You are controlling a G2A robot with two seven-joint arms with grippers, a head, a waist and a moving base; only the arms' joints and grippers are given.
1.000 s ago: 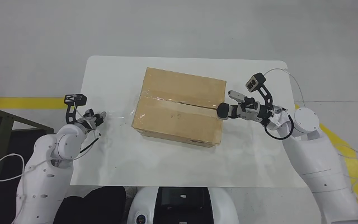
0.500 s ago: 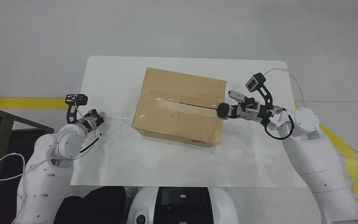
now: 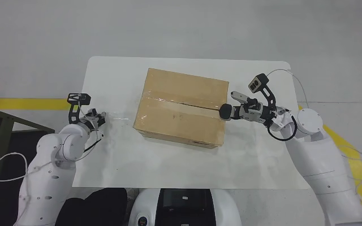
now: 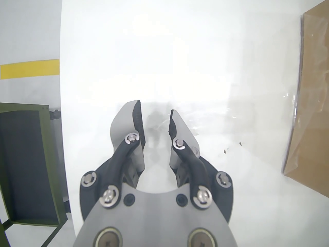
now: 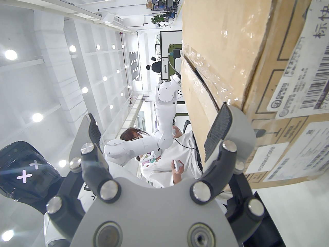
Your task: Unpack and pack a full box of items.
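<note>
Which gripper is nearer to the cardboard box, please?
Right. The right gripper sits at one end of the cardboard box, one finger by its upper edge; the left gripper hangs over the table, apart from it.

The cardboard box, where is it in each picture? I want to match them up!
Top view: the box sits mid-picture on the white table.
Left wrist view: the box is at the frame's edge, beyond the open left gripper.
Right wrist view: the box looms close, beside one finger of the right gripper.
Shared landmark: the white table under it.
</note>
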